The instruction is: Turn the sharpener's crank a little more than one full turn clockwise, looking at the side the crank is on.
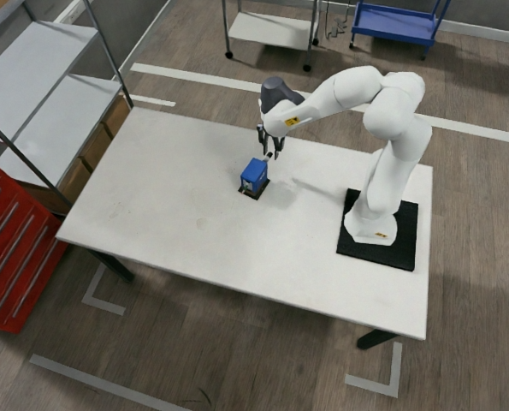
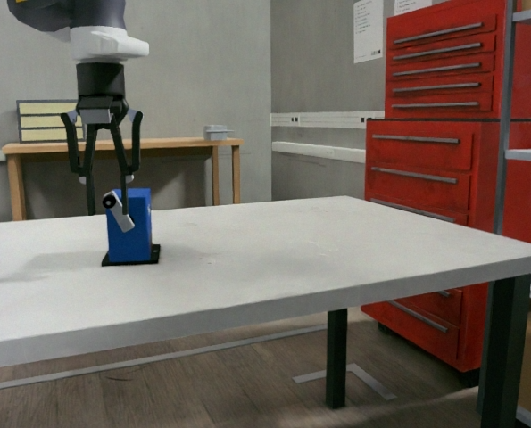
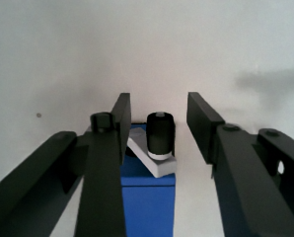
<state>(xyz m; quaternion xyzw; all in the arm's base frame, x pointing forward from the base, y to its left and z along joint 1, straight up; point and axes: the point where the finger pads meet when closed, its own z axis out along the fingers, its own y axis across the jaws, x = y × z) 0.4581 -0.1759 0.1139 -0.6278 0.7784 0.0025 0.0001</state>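
Note:
A blue box-shaped sharpener (image 1: 254, 175) stands on a small black base plate (image 2: 130, 256) near the middle of the white table. It also shows in the exterior view (image 2: 129, 230) and in the wrist view (image 3: 148, 202). Its white crank arm (image 2: 120, 215) slants up and to the left and ends in a black knob (image 2: 108, 201). My gripper (image 2: 108, 209) points straight down over the crank side. It is partly open, and its fingers stand on either side of the knob (image 3: 160, 134), with a gap on the right side. The gripper also shows in the top view (image 1: 270, 154).
The arm's base stands on a black mat (image 1: 378, 229) at the table's right end. A red drawer cabinet (image 2: 440, 160) and a metal shelf rack (image 1: 46, 88) stand beyond the table's left end. A wooden bench (image 2: 118, 147) stands by the wall.

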